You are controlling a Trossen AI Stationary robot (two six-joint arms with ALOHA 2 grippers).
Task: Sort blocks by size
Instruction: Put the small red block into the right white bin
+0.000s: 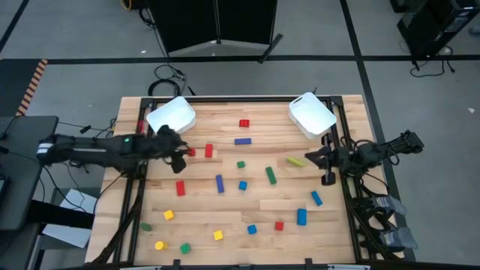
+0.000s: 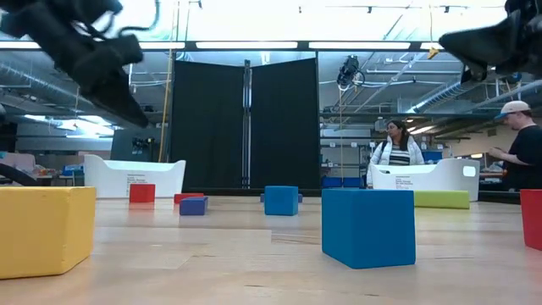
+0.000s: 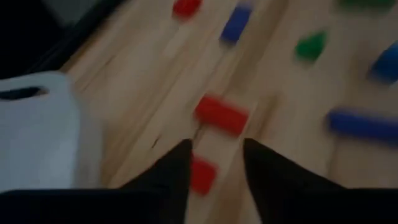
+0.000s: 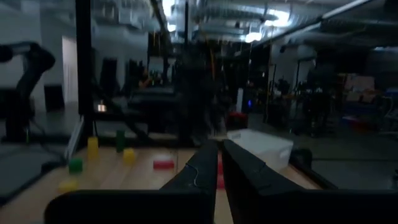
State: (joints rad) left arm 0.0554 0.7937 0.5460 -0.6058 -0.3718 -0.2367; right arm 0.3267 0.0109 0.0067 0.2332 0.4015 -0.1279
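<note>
Several red, blue, green and yellow blocks lie scattered on the wooden table. My left gripper is open and raised above the table beside the left white bin. In the left wrist view its fingers stand on either side of a small red block below them, with a red bar just beyond; these are the two red blocks in the high view. My right gripper is shut and empty, held high in the low view, pointing at a yellow-green bar.
The right white bin stands at the far right. A blue bar, a red block and green blocks lie mid-table. Yellow, blue and red cubes lie near the front edge. Two people stand behind the table.
</note>
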